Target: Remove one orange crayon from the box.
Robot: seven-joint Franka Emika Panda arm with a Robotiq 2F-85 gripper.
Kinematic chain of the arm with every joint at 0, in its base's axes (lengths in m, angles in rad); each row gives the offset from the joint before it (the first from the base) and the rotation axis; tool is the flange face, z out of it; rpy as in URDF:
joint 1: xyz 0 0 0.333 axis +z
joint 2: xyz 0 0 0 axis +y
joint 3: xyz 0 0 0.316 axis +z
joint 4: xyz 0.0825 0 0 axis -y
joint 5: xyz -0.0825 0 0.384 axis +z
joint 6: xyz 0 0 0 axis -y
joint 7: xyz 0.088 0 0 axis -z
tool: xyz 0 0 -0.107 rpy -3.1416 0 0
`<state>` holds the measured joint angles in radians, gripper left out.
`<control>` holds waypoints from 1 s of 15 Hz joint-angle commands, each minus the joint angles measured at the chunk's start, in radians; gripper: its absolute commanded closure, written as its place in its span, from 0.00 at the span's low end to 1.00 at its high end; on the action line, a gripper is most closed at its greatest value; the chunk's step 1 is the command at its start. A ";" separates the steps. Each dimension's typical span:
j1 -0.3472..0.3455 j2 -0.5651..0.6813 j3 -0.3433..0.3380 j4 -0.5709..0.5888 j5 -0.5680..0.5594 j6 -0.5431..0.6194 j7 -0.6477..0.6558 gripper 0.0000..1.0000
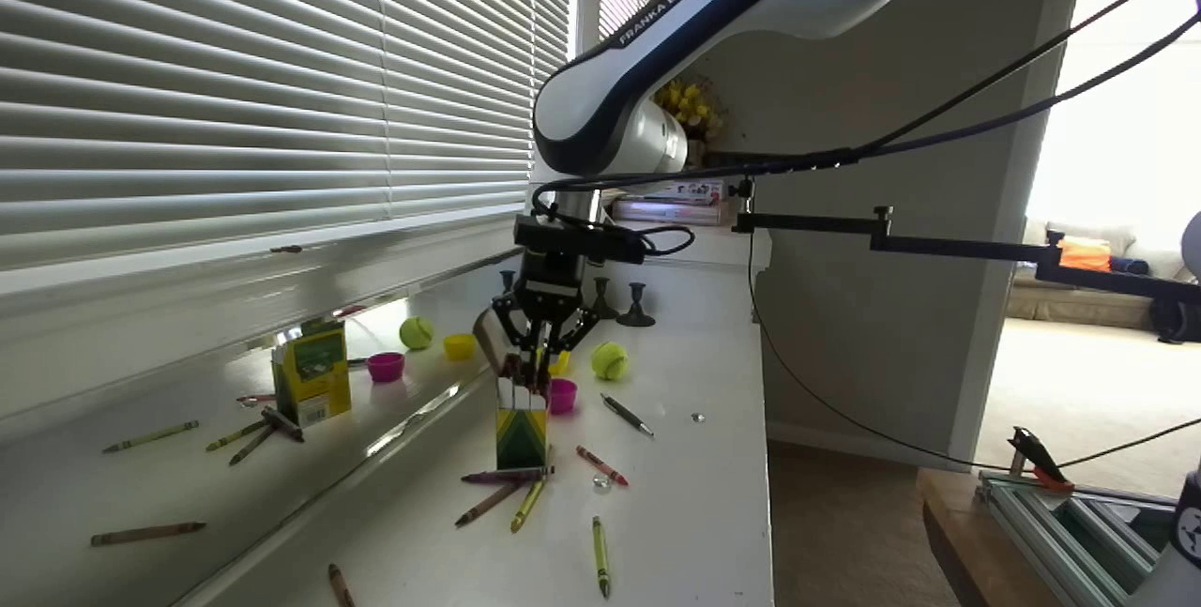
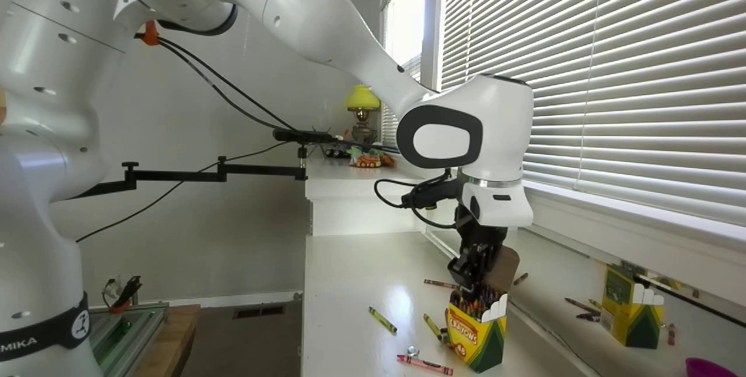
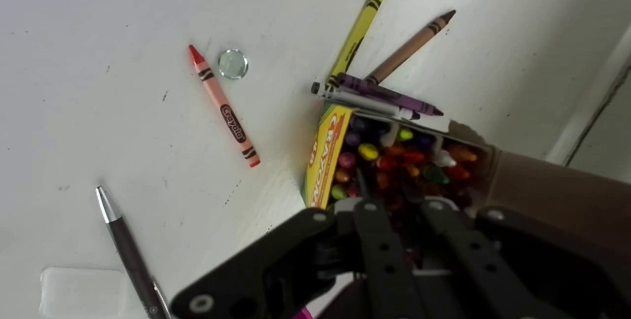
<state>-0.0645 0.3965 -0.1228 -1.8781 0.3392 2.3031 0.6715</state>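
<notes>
The dark green and yellow crayon box (image 1: pixel 522 443) stands upright on the white ledge in both exterior views, packed with crayons. Its brown lid flap (image 2: pixel 503 269) is folded back. From above, my gripper (image 3: pixel 387 183) points down with its fingertips inside the box, among the crayons. A narrow gap separates the two fingers. One orange-looking crayon tip (image 3: pixel 382 180) shows in that gap; whether the fingers touch it is too dark to tell. Another orange crayon (image 3: pixel 341 175) lies left of the fingers, near the box's yellow front wall. The crayons' lower parts are hidden in the box.
Around the box lie a red crayon (image 3: pixel 223 107), a yellow crayon (image 3: pixel 356 38), a brown crayon (image 3: pixel 411 49), a purple crayon (image 3: pixel 389 94), a glass bead (image 3: pixel 233 64) and a pen (image 3: pixel 130 250). A pink cup (image 1: pixel 563 397) and tennis ball (image 1: pixel 609 360) stand behind. The glossy back wall mirrors everything.
</notes>
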 commanded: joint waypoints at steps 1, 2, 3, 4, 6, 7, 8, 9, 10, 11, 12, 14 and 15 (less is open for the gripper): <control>-0.010 0.017 0.007 0.035 0.015 -0.037 0.008 0.99; -0.011 0.016 0.008 0.039 0.019 -0.039 0.009 1.00; -0.011 0.015 0.009 0.040 0.020 -0.039 0.005 0.99; -0.012 0.012 0.009 0.040 0.020 -0.042 0.005 0.99; -0.012 0.011 0.010 0.040 0.022 -0.042 0.004 0.99; -0.012 0.009 0.010 0.040 0.023 -0.044 0.007 0.99; -0.011 0.003 0.009 0.037 0.023 -0.050 0.010 0.99; -0.010 -0.005 0.009 0.034 0.024 -0.058 0.016 0.99; -0.010 -0.018 0.010 0.032 0.026 -0.069 0.014 0.99; -0.010 -0.027 0.010 0.032 0.028 -0.079 0.015 0.99; -0.011 -0.042 0.012 0.031 0.032 -0.083 0.009 0.99; -0.011 -0.065 0.011 0.037 0.033 -0.092 0.009 0.99; -0.012 -0.077 0.010 0.039 0.036 -0.087 0.008 0.99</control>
<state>-0.0646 0.3675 -0.1215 -1.8480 0.3483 2.2526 0.6715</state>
